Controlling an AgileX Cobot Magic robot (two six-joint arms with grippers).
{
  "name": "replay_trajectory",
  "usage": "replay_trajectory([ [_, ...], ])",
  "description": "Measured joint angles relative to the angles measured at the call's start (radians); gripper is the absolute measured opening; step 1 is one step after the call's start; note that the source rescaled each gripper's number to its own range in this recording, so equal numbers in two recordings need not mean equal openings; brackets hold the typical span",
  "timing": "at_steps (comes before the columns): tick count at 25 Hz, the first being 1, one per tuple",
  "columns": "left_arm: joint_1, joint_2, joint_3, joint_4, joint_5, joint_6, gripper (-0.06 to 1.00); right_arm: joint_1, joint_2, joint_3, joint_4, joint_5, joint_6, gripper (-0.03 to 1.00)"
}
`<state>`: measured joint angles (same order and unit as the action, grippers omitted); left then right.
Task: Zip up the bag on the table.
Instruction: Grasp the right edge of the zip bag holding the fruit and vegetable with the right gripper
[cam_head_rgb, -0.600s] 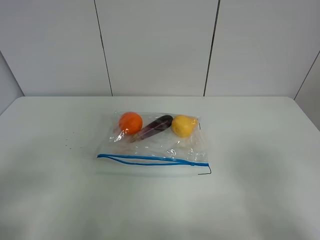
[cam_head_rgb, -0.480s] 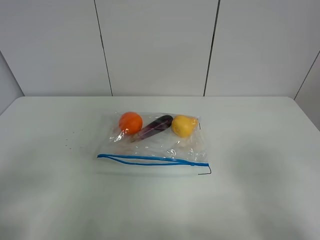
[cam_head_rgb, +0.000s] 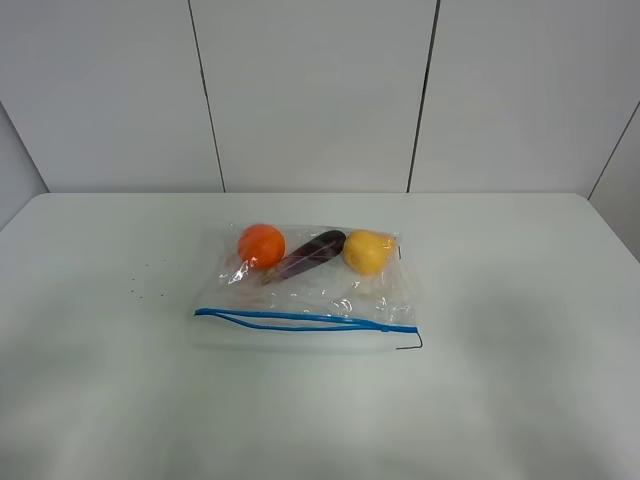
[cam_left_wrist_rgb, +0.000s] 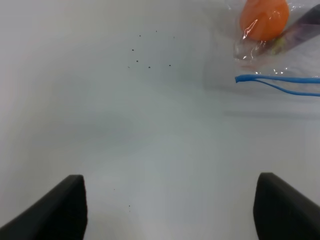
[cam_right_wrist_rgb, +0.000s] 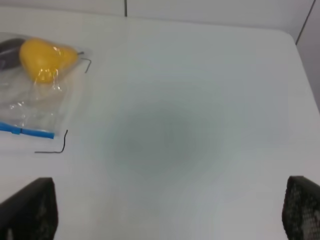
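Your bag (cam_head_rgb: 305, 285) lies flat near the middle of the tabletop (cam_head_rgb: 520, 300), with its blue zip strip (cam_head_rgb: 300, 318) along the edge nearest the camera. In the high view, the strip's two blue lines stand apart toward the left end and meet near the right end. Inside, along the far edge, an orange fruit (cam_head_rgb: 261, 245) sits on the left, a purple one (cam_head_rgb: 310, 252) lies slanted in the middle, and a yellow one (cam_head_rgb: 367, 251) is on the right. A thin black corner mark (cam_head_rgb: 410, 345) shows just beside the bag's near right corner, and small dark specks (cam_head_rgb: 135, 290) dot the tabletop to the bag's left.

Your left gripper (cam_left_wrist_rgb: 170, 210) is spread wide with nothing between its fingers (cam_left_wrist_rgb: 65, 207); it hangs over bare tabletop, well apart from the bag's orange end. Your right gripper (cam_right_wrist_rgb: 167, 210) is likewise wide apart and holds nothing, over bare tabletop away from the yellow end. Neither gripper shows in the high view.
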<state>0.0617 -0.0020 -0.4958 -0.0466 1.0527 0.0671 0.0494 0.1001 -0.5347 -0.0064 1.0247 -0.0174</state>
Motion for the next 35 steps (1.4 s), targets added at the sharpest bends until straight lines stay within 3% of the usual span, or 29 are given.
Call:
replay_trajectory([
  [8,0.0,0.0,0.0,0.0,0.0,0.0,0.96,0.0,0.513,-0.246,0.058,-0.094,0.001,1.0],
  [15,0.0,0.0,0.0,0.0,0.0,0.0,0.96,0.0,0.953,-0.451,0.196,-0.103,-0.054,1.0],
  [27,0.0,0.0,0.0,0.0,0.0,0.0,0.96,-0.009,1.468,-0.527,0.581,-0.107,-0.337,1.0],
  [35,0.0,0.0,0.0,0.0,0.0,-0.001,0.96,-0.162,1.625,-0.527,0.856,-0.028,-0.557,0.98],
])
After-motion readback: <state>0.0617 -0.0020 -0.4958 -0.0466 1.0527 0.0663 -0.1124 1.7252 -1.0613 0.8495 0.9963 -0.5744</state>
